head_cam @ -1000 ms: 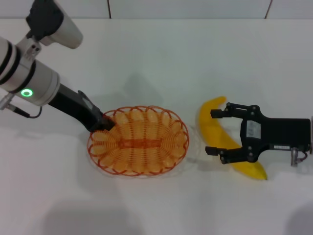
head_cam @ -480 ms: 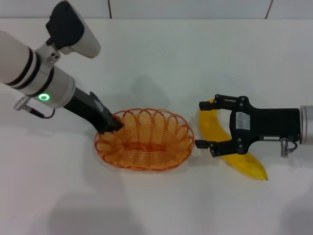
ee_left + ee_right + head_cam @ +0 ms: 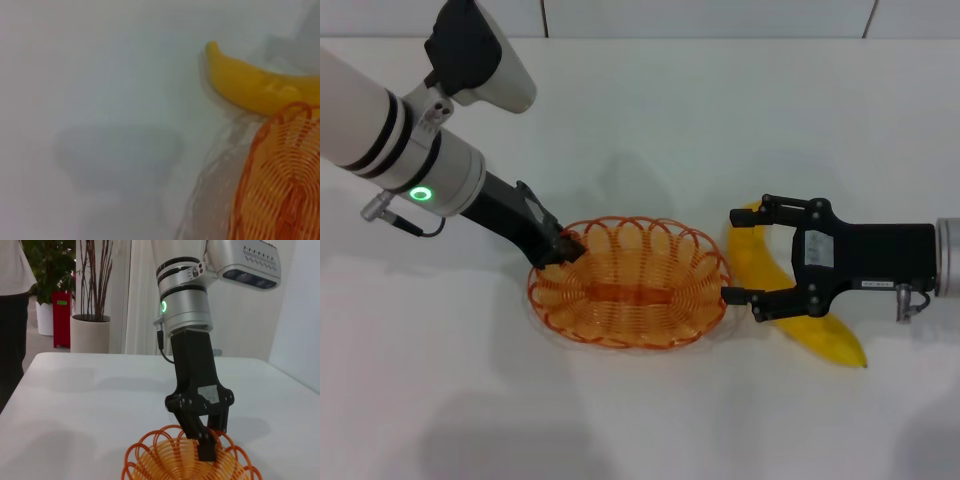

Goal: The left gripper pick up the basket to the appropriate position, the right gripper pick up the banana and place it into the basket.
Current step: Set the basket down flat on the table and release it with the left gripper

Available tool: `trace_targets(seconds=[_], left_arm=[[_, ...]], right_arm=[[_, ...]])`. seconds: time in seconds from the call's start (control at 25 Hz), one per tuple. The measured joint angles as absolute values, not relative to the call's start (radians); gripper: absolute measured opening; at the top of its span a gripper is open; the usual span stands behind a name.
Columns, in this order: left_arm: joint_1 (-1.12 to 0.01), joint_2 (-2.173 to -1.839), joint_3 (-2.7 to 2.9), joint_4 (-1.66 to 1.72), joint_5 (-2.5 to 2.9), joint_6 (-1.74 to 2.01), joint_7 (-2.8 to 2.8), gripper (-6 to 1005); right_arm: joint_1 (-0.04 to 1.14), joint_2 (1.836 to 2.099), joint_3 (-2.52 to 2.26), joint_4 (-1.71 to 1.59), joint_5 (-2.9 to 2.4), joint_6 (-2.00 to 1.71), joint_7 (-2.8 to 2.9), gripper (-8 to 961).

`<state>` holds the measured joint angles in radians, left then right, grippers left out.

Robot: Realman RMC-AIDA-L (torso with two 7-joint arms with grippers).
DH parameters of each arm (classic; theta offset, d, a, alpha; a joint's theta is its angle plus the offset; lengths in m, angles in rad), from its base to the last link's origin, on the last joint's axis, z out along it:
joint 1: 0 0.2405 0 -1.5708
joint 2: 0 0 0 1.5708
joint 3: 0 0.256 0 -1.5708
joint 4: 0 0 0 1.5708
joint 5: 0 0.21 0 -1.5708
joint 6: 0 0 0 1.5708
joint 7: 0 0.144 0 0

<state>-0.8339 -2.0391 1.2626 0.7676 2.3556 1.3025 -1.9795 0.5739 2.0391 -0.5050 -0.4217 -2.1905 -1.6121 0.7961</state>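
The orange wire basket (image 3: 630, 295) sits at the table's middle, slightly tilted. My left gripper (image 3: 563, 248) is shut on the basket's left rim; the right wrist view shows the left gripper (image 3: 202, 440) clamped on the rim of the basket (image 3: 185, 462). The yellow banana (image 3: 752, 262) lies on the table just right of the basket. My right gripper (image 3: 732, 255) is open, its fingers hovering above the banana's upper half. The lower finger is close to the basket's right rim. The left wrist view shows the banana (image 3: 260, 90) beyond the basket (image 3: 280, 175).
The white table (image 3: 650, 120) carries nothing else. In the right wrist view, potted plants (image 3: 90, 325) and a person (image 3: 12, 315) stand beyond the table's far edge.
My left gripper has moved the basket to the right, up close to the banana. My right gripper has moved left over the banana and has stayed put for the last half second.
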Motion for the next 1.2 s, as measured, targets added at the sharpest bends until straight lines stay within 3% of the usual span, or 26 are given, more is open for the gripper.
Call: trace_targets(seconds=[0.4, 0.8, 1.04, 1.2], left_arm=[[-0.835, -2.038, 1.262, 0.769, 2.362, 1.299, -1.984, 72], [-0.833, -2.035, 1.262, 0.771, 2.359, 1.285, -1.98, 228], [-0.831, -2.036, 1.262, 0.774, 2.358, 1.285, -1.977, 232], [-0.8, -2.037, 1.262, 0.837, 2.354, 1.305, -1.979, 325]], right_arm=[[0.573, 2.039, -0.508, -0.422, -2.191, -1.612, 0.796, 891], [0.572, 2.039, -0.509, -0.422, -2.191, -1.612, 0.796, 890], [0.572, 2.039, -0.506, -0.422, -2.192, -1.612, 0.796, 890], [0.56, 2.038, -0.503, -0.425, -2.192, -1.614, 0.796, 890]])
